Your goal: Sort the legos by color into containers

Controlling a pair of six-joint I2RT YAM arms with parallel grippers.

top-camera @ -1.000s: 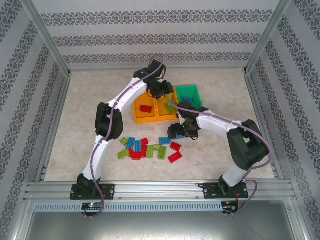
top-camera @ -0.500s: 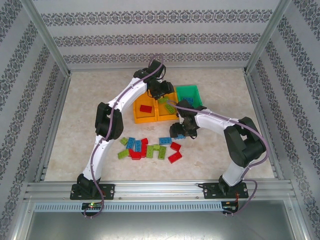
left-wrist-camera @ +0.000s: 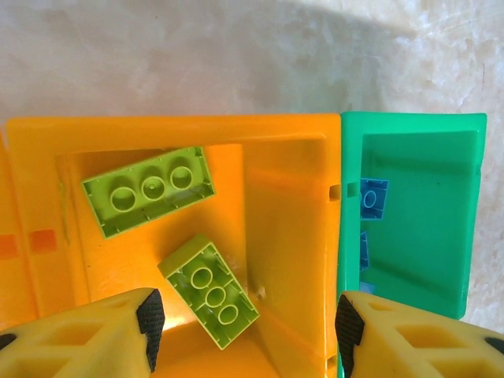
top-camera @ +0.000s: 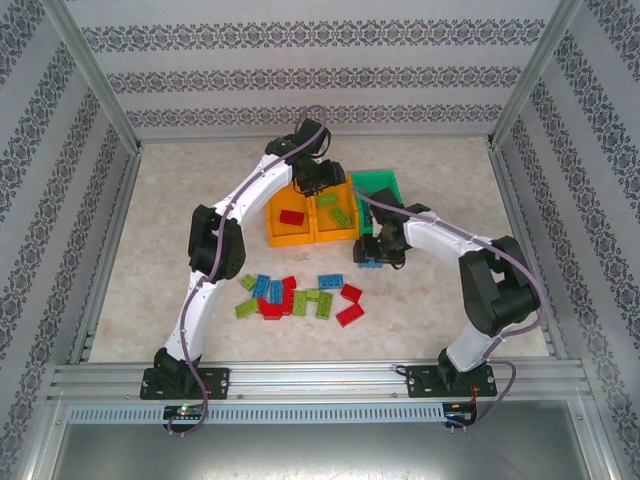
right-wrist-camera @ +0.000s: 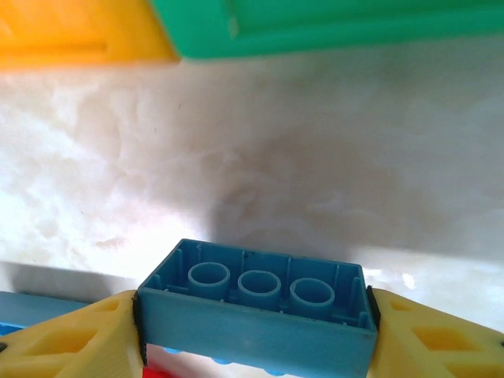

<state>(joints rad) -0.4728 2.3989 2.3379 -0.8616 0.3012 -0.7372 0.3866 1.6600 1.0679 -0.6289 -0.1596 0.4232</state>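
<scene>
My left gripper (left-wrist-camera: 248, 327) hangs open over the right orange bin (left-wrist-camera: 287, 197), also in the top view (top-camera: 322, 185). Two light green legos (left-wrist-camera: 150, 189) (left-wrist-camera: 210, 290) lie in that bin. The green bin (left-wrist-camera: 465, 236) next to it holds blue legos (left-wrist-camera: 373, 197). The left orange bin (top-camera: 275, 228) holds a red lego (top-camera: 292, 217). My right gripper (right-wrist-camera: 253, 315) is shut on a blue lego (right-wrist-camera: 256, 303), hollow side toward the camera, above the table just in front of the green bin (right-wrist-camera: 331, 24). In the top view this gripper (top-camera: 372, 256) is right of the loose pile (top-camera: 300, 295).
The pile of red, green and blue legos lies on the marble table (top-camera: 180, 220) between the two arm bases. Metal frame rails (top-camera: 110, 230) and patterned walls close in the table. Open tabletop lies left of the bins and right of the green bin.
My right gripper has lifted the blue lego off the pile's right end and carried it right and back toward the green bin. A second green lego now shows in the right orange bin.
</scene>
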